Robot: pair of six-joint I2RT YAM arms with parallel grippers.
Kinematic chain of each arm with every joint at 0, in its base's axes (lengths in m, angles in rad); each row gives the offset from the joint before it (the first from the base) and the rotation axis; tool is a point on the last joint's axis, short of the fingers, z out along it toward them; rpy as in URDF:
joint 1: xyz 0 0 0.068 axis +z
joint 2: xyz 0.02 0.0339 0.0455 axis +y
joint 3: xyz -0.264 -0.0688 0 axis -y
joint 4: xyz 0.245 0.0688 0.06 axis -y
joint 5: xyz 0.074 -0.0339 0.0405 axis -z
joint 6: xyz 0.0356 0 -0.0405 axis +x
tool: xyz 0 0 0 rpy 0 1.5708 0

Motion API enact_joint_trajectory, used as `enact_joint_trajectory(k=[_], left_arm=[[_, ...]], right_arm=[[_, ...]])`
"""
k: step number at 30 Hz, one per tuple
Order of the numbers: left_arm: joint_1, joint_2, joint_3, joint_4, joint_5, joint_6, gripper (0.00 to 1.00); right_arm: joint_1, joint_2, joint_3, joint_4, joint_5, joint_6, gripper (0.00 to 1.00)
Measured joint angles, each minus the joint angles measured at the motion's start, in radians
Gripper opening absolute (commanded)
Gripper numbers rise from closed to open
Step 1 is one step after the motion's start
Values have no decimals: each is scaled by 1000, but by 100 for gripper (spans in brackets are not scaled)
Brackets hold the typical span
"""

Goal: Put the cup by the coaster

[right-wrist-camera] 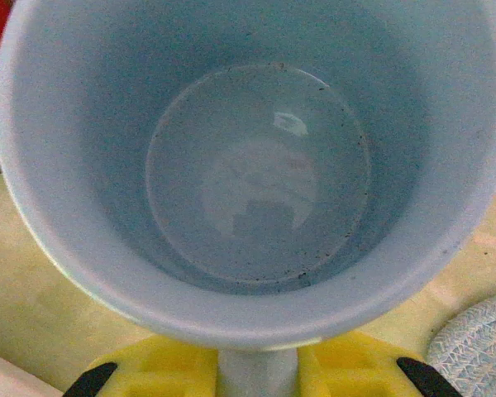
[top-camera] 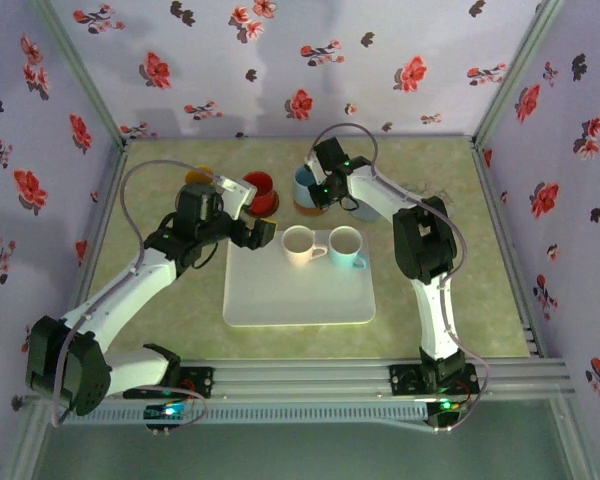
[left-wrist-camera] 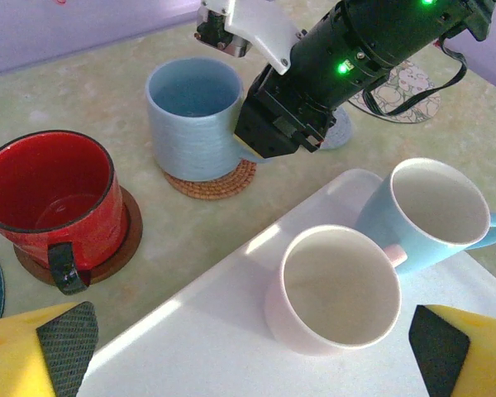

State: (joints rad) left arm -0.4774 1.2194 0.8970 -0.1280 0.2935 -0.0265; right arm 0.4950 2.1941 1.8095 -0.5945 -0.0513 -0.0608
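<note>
A grey-blue cup point(top-camera: 305, 185) point(left-wrist-camera: 194, 116) stands upright on a round woven brown coaster point(left-wrist-camera: 219, 184) at the back of the table. My right gripper point(top-camera: 327, 187) point(left-wrist-camera: 260, 145) point(right-wrist-camera: 258, 376) is shut on the cup's handle, its yellow fingers point(right-wrist-camera: 165, 372) either side of it. The right wrist view looks straight down into the empty cup point(right-wrist-camera: 256, 165). My left gripper point(top-camera: 255, 235) point(left-wrist-camera: 252, 343) hangs open over the white tray's back left corner, just short of a pink cup point(left-wrist-camera: 339, 285), holding nothing.
A red cup point(top-camera: 260, 187) point(left-wrist-camera: 50, 194) sits on a dark coaster point(left-wrist-camera: 124, 240) left of the grey-blue one. The white tray point(top-camera: 300, 295) carries the pink cup and a light blue cup point(top-camera: 346, 245) point(left-wrist-camera: 438, 211). A grey woven coaster point(right-wrist-camera: 479, 347) and a patterned coaster point(left-wrist-camera: 405, 87) lie to the right.
</note>
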Motion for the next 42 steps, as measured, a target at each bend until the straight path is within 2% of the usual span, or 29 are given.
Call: enact_joint_trajectory(k=[17,39,42], left_arm=[[0,0,21,-16,0,0,100],[0,0,21,-23,5,0,100],[0,0,21,-22,7,0,100]], right_arm=[[14,-26,-92,113,27,1,0],[16,-64,-145,126,30,0,0],[18,-64,-147,127,30,0,5]])
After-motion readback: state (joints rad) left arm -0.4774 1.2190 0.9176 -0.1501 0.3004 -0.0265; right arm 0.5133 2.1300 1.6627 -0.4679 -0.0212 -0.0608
